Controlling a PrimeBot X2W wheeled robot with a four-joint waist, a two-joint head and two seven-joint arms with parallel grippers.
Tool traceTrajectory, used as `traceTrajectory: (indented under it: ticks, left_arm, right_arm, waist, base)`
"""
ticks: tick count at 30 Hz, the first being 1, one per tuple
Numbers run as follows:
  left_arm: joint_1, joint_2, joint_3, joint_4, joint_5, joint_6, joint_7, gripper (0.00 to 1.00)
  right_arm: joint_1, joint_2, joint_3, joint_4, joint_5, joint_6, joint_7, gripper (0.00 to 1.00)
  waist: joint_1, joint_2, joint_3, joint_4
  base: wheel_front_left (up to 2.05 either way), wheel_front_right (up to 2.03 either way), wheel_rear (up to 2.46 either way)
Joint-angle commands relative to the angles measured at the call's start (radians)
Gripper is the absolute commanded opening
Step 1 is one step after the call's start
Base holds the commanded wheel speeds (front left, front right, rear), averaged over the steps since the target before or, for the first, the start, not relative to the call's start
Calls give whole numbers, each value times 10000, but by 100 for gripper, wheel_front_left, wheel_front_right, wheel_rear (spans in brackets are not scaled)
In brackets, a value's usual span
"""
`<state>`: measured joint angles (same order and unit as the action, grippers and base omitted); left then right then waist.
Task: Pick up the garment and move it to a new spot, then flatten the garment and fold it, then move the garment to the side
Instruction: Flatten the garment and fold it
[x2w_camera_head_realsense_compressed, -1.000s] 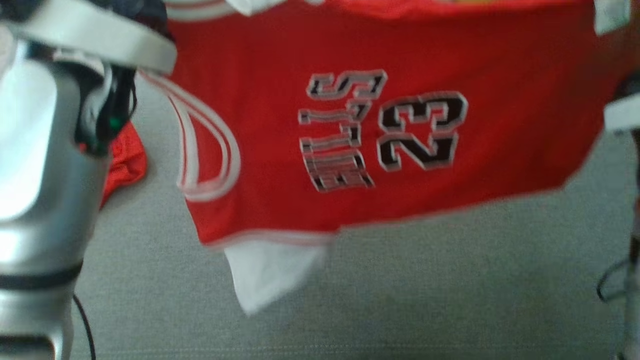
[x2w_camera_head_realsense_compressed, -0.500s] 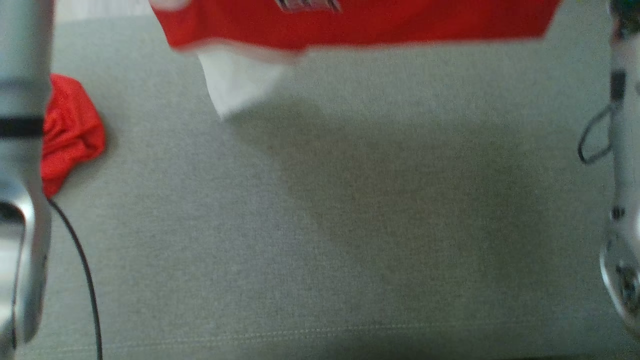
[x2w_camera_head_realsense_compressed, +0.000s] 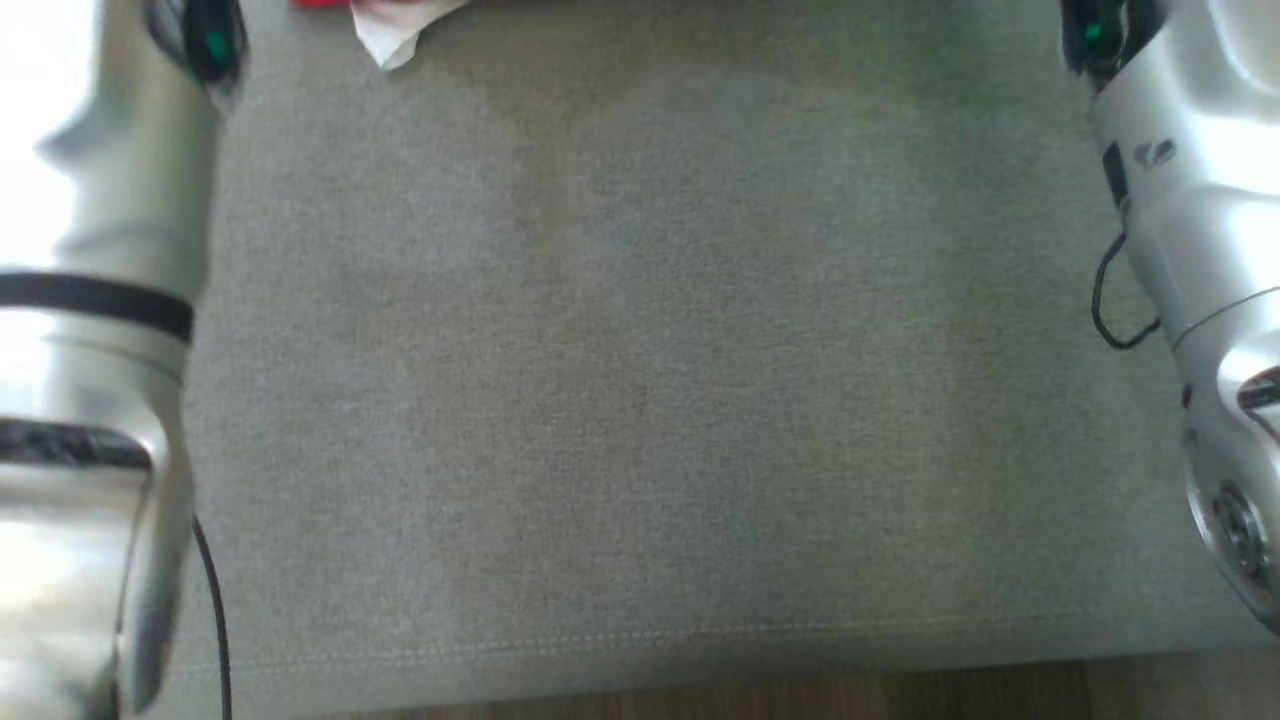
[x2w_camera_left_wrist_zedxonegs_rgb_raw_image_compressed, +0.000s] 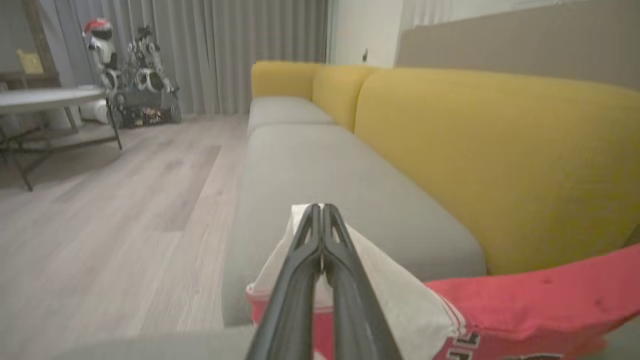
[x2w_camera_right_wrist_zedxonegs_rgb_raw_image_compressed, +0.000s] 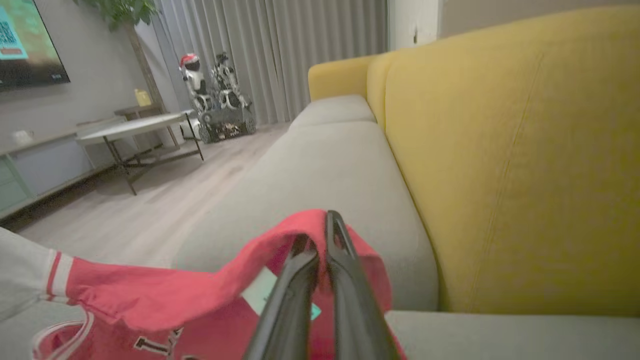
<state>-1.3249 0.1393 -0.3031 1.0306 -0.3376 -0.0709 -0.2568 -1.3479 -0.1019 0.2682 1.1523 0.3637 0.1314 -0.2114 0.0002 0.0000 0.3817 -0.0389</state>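
The garment is a red jersey with white trim and black lettering. My left gripper (x2w_camera_left_wrist_zedxonegs_rgb_raw_image_compressed: 320, 207) is shut on its white part (x2w_camera_left_wrist_zedxonegs_rgb_raw_image_compressed: 395, 295), with red cloth (x2w_camera_left_wrist_zedxonegs_rgb_raw_image_compressed: 525, 305) stretching off to the right. My right gripper (x2w_camera_right_wrist_zedxonegs_rgb_raw_image_compressed: 317, 227) is shut on a fold of the red cloth (x2w_camera_right_wrist_zedxonegs_rgb_raw_image_compressed: 150, 300), which hangs down to the left above the seat. In the head view a white corner of the garment (x2w_camera_head_realsense_compressed: 395, 30) hangs at the top edge, between my left forearm (x2w_camera_head_realsense_compressed: 90, 350) and right forearm (x2w_camera_head_realsense_compressed: 1200, 250).
Below lies a grey sofa seat (x2w_camera_head_realsense_compressed: 640, 400), its front edge (x2w_camera_head_realsense_compressed: 640, 640) near the bottom. A yellow backrest (x2w_camera_left_wrist_zedxonegs_rgb_raw_image_compressed: 500, 150) runs along the right. Wooden floor (x2w_camera_left_wrist_zedxonegs_rgb_raw_image_compressed: 125, 200), a low table (x2w_camera_left_wrist_zedxonegs_rgb_raw_image_compressed: 40, 97) and another robot (x2w_camera_left_wrist_zedxonegs_rgb_raw_image_compressed: 135, 75) lie beyond to the left.
The whole head picture has shifted, so the camera has moved. The jersey, spread wide across that view a second ago, now shows as a white corner at the top edge. Both grippers stay shut.
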Motion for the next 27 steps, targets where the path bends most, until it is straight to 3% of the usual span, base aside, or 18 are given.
traceTrajectory:
  ticks: [1, 7, 11, 18, 27]
  left_arm:
    - [-187, 297, 324, -123, -111, -73, -48, 0]
    - [854, 33, 617, 945, -506, -246, -48, 0]
    - [1677, 33, 811, 744, -622, -329, -48, 0]
    - [3939, 167, 1419, -933, -761, -445, -49, 0]
    - [8715, 171, 1787, -4820, -304, -185, -49, 0]
  right_arm:
    - [-192, 285, 286, 30, 122, -7, -55, 0]
    - [520, 201, 807, 550, 554, -7, -190, 0]
    - [1404, 8, 1091, 301, 1137, -7, -344, 0]
    - [3394, -422, 1770, -656, 2183, -7, -440, 0]
    - [7115, -1364, 1783, -2382, 3020, -7, -484, 0]
  waist:
    - [-2, 0, 282, 128]
    - [-2, 0, 292, 271]
    - [-2, 0, -42, 369]
    - [-2, 0, -1064, 488]
    - [-2, 0, -2519, 666]
  base:
    - [0, 0, 0]
    - [0, 0, 0]
    - [0, 0, 0]
    - [0, 0, 0]
    - [0, 0, 0]
